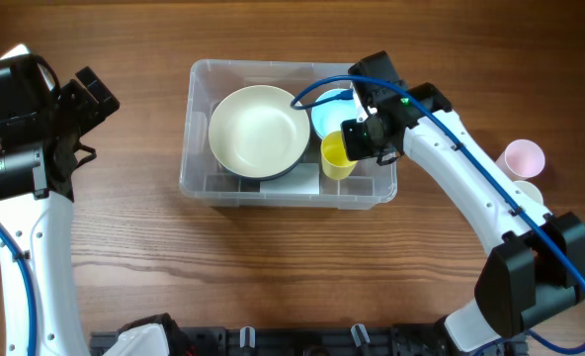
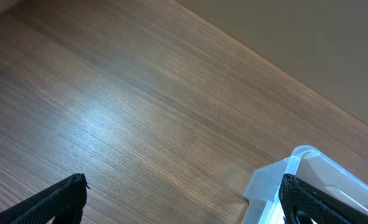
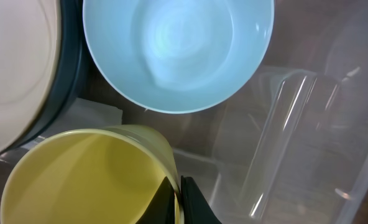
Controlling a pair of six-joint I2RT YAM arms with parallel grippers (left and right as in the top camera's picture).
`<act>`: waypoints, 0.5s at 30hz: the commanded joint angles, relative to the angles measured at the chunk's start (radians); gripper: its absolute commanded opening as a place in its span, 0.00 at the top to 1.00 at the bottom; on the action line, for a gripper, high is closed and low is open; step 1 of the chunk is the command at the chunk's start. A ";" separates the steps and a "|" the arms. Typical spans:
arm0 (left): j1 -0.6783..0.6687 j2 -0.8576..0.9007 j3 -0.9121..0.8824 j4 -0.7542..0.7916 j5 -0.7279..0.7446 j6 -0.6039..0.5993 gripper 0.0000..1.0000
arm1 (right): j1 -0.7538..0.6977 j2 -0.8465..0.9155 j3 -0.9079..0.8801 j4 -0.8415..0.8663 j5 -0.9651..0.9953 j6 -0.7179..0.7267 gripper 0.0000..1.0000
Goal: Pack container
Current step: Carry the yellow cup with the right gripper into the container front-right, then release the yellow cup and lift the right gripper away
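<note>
While the yellow cup (image 3: 84, 180) is pinched by its rim in the right gripper (image 3: 178, 200), it is held inside the clear container (image 1: 196, 119) at mid-table, beside a cream bowl (image 1: 260, 129) and pale blue bowl (image 3: 171, 50). Noted: the left gripper (image 2: 184, 208) is spread wide over the table (image 2: 140, 93).
</note>
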 commanded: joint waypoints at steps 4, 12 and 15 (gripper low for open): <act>0.005 -0.005 0.011 -0.001 0.011 -0.009 0.00 | 0.009 0.016 0.000 0.001 0.030 -0.068 0.96; 0.005 -0.005 0.011 -0.001 0.011 -0.009 0.00 | 0.009 0.088 0.000 0.031 0.030 -0.094 0.95; 0.005 -0.005 0.011 -0.001 0.011 -0.009 0.00 | 0.009 0.109 0.000 0.038 0.029 -0.094 0.96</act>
